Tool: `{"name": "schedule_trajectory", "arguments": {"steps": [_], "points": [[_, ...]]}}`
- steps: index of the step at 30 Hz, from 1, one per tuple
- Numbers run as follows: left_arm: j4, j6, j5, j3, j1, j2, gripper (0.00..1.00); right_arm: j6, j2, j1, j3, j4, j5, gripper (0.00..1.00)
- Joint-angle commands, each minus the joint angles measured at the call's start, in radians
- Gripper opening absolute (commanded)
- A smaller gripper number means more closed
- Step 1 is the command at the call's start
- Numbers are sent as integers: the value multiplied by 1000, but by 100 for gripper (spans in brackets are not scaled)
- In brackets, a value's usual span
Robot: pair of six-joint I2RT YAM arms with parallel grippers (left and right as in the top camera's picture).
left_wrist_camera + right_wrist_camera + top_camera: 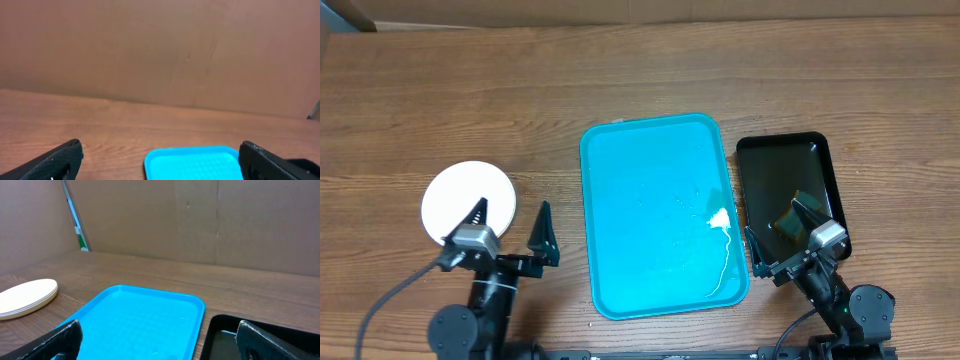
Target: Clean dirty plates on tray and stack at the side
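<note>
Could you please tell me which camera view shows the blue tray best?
Overhead: the whole blue tray, rim and all four corners, is visible. The right wrist view shows most of it at an angle; the left wrist view only one end.

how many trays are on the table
2. The cyan tray lies in the middle of the table; the smaller black tray lies just right of it. No other tray shows in any view.
</note>
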Motion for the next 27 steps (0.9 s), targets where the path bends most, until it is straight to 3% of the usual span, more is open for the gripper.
{"name": "schedule_trajectory", "arguments": {"steps": [1,10,20,27], "points": [[55,8,41,-126,7,-104,100,-3,-12,5,-11,4,14,100],[278,8,42,-334,-21,-103,100,-3,-12,5,-11,4,14,100],[156,10,42,-336,-23,-102,100,-3,-12,5,-11,4,14,100],[159,10,41,-336,-23,-97,100,-3,-12,5,-11,4,14,100]]}}
